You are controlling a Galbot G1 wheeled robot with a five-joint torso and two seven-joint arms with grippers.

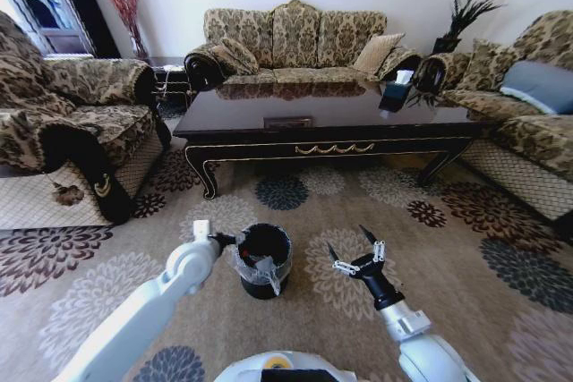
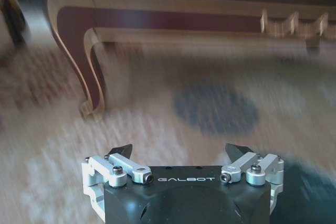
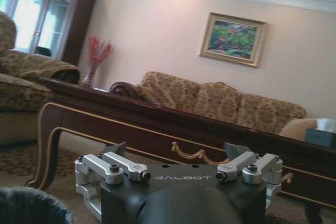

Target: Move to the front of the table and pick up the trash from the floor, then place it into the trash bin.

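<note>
Right gripper [image 1: 352, 251] is held well above the floor [image 1: 430, 266], fingers spread wide apart, nothing between them. It sits just to the right of the trash bin [image 1: 262, 260], a strip of bare carpet between the two. In the right wrist view the same gripper [image 3: 176, 150] points level toward the table [image 3: 157, 124], its two black fingertips well apart, and the bin's bagged rim [image 3: 31, 205] shows at a corner.

Left gripper [image 1: 226, 241] is at the bin's left rim, just beside or touching the plastic bag; which of the two is hard to tell from the head view. In the left wrist view the left gripper [image 2: 181, 153] has its fingertips standing apart with carpet visible between them, so it is open and holds nothing. A curved table leg [image 2: 92, 85] stands ahead of it, with a dark round flower patch [image 2: 215, 109] on the carpet to the right of the leg.

Trash: something pale lies inside the bin near its front rim, but I cannot tell whether that is the paper scrap or a fold of the bag. I cannot make out any scrap on the patterned carpet.

The table [image 1: 331, 123] runs across ahead, its long front edge facing the robot, with a wide band of open carpet between that edge and the bin. An armchair [image 1: 72, 140] closes the left side, a sofa [image 1: 528, 131] the right, another sofa [image 1: 295, 42] sits behind the table.
</note>
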